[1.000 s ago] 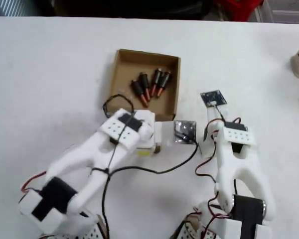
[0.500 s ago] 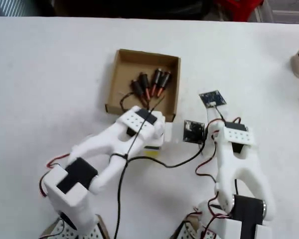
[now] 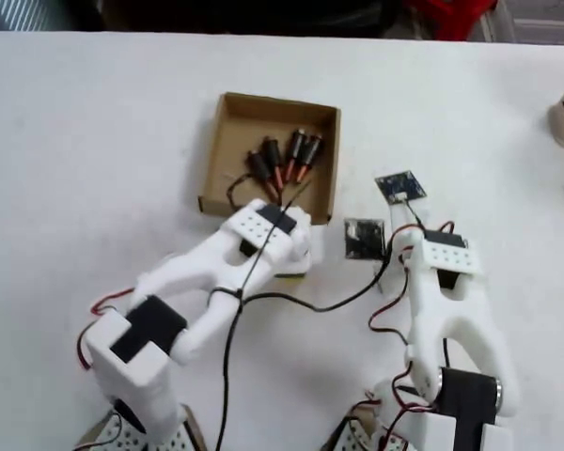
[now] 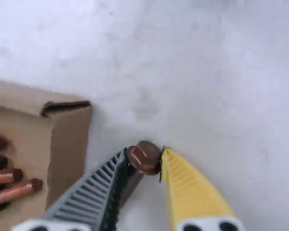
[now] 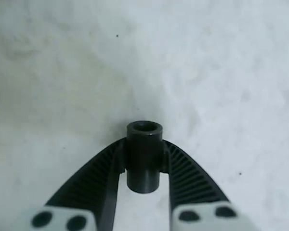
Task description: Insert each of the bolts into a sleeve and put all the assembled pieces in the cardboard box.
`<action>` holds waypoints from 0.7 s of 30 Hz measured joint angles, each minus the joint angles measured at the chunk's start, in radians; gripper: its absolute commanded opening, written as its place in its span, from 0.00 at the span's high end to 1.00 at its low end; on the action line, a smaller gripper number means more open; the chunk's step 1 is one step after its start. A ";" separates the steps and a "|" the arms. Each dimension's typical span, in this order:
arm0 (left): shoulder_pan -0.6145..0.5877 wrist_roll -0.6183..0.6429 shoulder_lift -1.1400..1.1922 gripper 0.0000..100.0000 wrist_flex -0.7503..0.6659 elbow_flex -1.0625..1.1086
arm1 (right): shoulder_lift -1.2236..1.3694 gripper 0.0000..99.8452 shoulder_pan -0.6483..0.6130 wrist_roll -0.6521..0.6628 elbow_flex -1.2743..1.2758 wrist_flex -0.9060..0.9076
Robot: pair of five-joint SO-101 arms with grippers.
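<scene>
left wrist view: bolt [image 4: 143, 158] shank half-hidden

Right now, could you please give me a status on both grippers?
Left gripper shut on bolt, beside cardboard box. Right gripper shut on black sleeve. Four assembled pieces in box. Black cable lies between the arms.

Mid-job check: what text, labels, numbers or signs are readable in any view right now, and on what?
No text can be read in any view.
Box: plain cardboard, no print seen.
Blue board and dark board: any markings are too small to read.
Bolt head: blurred, no stamp legible.
Sleeve: plain black, no marks seen.
</scene>
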 measured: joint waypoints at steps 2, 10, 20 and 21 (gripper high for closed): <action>0.000 0.135 0.000 0.97 0.038 -0.028 | 0.000 0.98 -0.003 0.000 0.000 0.000; -0.058 0.818 0.002 0.97 0.253 -0.144 | 0.000 0.98 -0.003 0.005 0.000 0.000; -0.324 1.134 0.002 0.82 0.322 -0.152 | 0.000 0.98 -0.003 0.006 0.014 0.000; -0.342 1.142 0.002 0.80 0.322 -0.152 | 0.000 0.98 -0.003 0.006 0.014 0.000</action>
